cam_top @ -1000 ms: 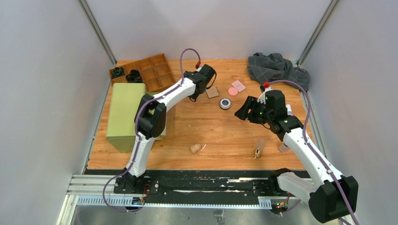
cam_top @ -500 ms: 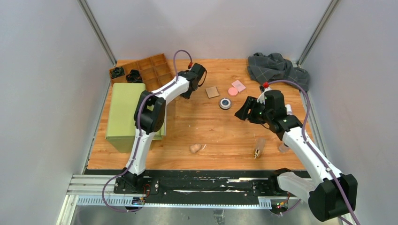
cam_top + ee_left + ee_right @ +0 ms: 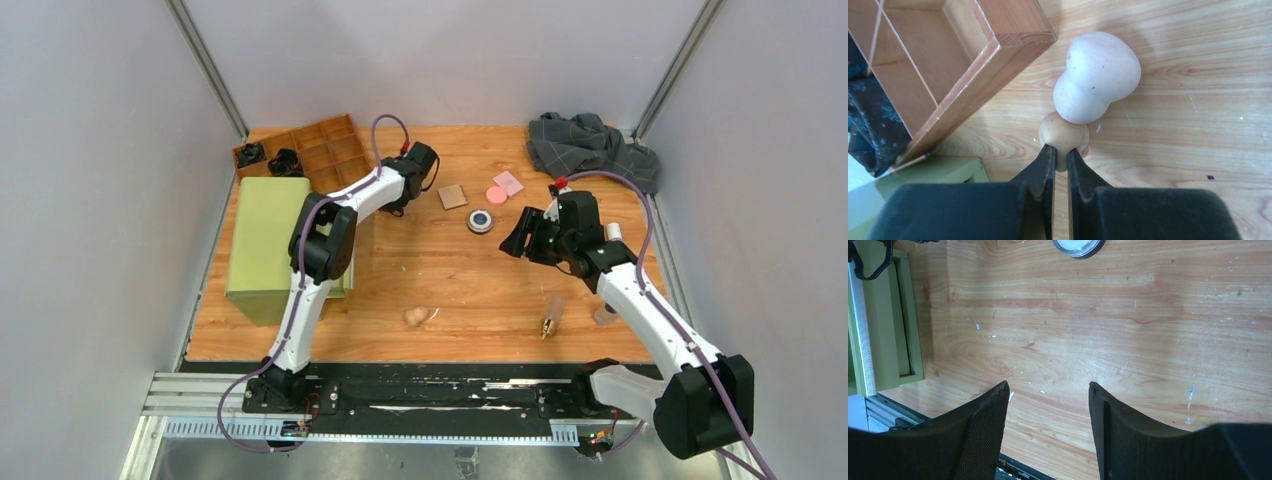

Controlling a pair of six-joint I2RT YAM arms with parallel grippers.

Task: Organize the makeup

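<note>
In the left wrist view my left gripper [image 3: 1058, 150] is shut on a small tan sponge [image 3: 1064, 134] lying on the wood. A pale gourd-shaped sponge [image 3: 1096, 77] touches the tan one just beyond it. From above, the left gripper [image 3: 397, 204] sits beside the wooden organizer [image 3: 325, 150] and hides both sponges. My right gripper [image 3: 515, 240] hangs open over bare table, near the round black-silver compact [image 3: 480, 220]. A tan square pad [image 3: 453, 196], pink disc [image 3: 496, 194] and pink square pad [image 3: 508, 183] lie further back. Another beige sponge [image 3: 416, 316] and a clear tube [image 3: 550, 313] lie near the front.
A green box [image 3: 265, 245] stands at the left, in front of the organizer, which holds black items [image 3: 285, 160] in its left cells. A grey checked cloth [image 3: 590, 145] is bunched at the back right. A small bottle [image 3: 604, 315] stands by the right arm.
My left arm has come down toward the table, and its jaws have closed on the tan sponge. The right gripper has shifted slightly and stays open.
</note>
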